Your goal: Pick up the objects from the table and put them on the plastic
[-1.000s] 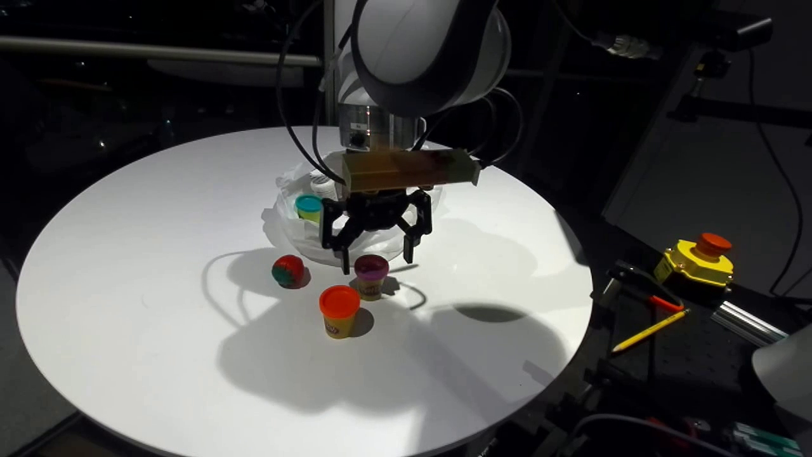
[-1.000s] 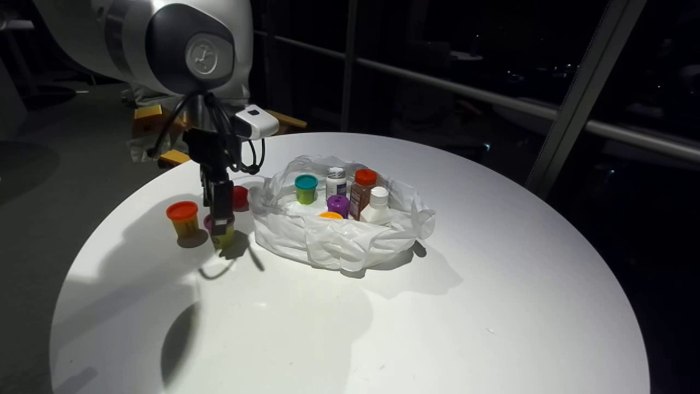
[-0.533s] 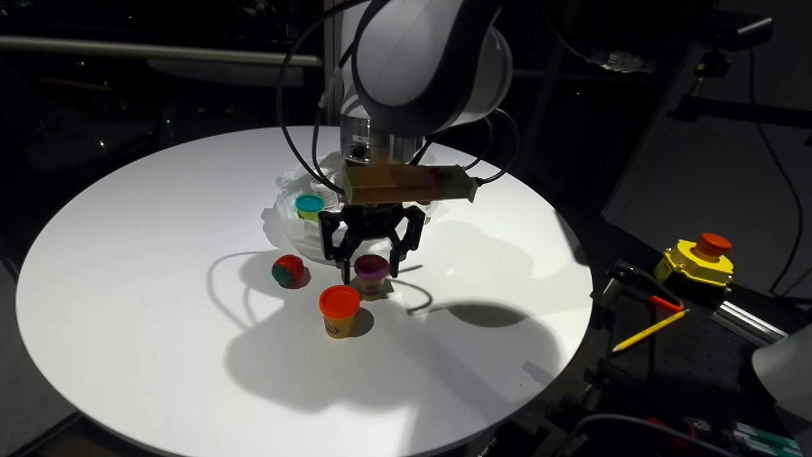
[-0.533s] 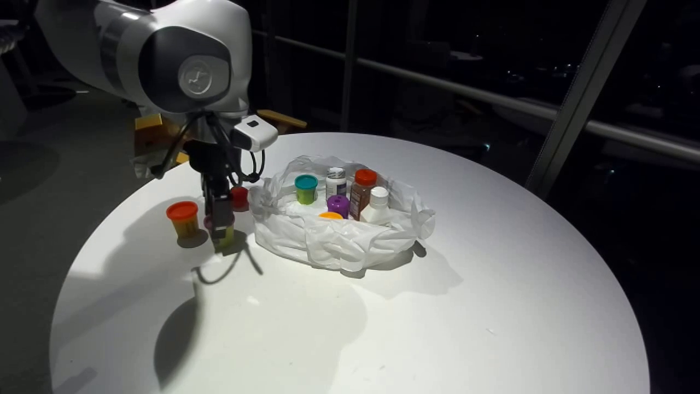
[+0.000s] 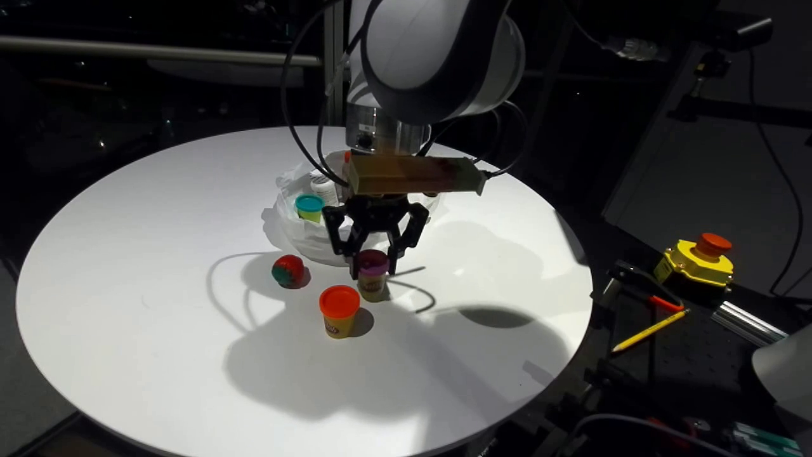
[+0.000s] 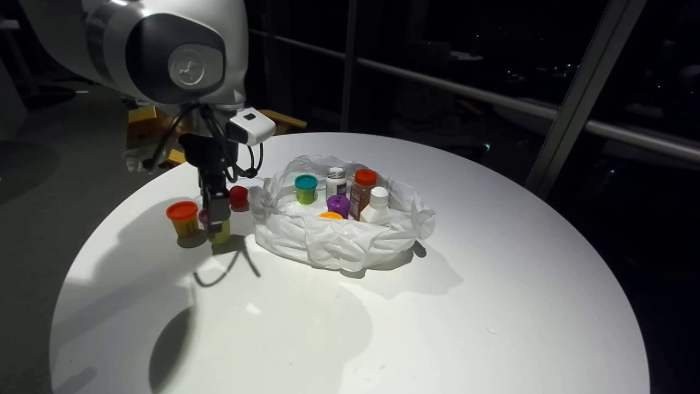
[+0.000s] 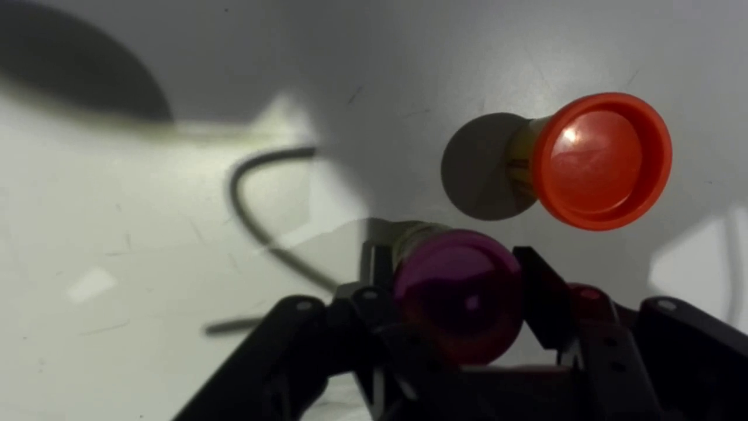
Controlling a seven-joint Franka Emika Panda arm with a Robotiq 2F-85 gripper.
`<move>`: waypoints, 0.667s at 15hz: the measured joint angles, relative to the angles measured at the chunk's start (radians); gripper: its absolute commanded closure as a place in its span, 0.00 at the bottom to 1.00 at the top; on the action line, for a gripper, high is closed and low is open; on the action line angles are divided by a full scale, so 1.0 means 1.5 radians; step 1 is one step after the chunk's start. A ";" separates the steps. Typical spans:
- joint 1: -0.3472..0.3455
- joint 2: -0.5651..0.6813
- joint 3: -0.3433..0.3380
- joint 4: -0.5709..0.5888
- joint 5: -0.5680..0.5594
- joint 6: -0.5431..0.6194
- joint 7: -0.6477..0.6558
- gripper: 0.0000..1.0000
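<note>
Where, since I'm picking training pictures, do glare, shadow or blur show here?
Wrist view: a bright glint on the orange-lidded tub, a dark shadow beside it, and the pincer nearly black and soft-edged. In an exterior view, a broad shadow lies across the table; both exterior views are mostly dark beyond the table.

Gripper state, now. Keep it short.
Gripper: closed, holding the purple-lidded tub.
</note>
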 measured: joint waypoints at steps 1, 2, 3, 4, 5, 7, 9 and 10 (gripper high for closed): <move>0.000 -0.017 0.000 -0.003 0.000 -0.020 0.000 0.72; 0.000 -0.035 0.001 -0.005 0.000 -0.037 0.000 0.72; 0.000 -0.053 0.001 -0.006 0.000 -0.045 -0.001 0.72; 0.000 -0.069 0.001 -0.006 0.000 -0.047 -0.001 0.72; -0.001 -0.083 0.001 -0.005 0.000 -0.046 -0.001 0.72; -0.004 -0.096 0.000 0.004 0.000 -0.044 -0.002 0.72; -0.009 -0.092 -0.005 0.019 -0.002 -0.034 -0.006 0.72; -0.010 -0.086 -0.009 0.027 -0.009 -0.025 -0.006 0.72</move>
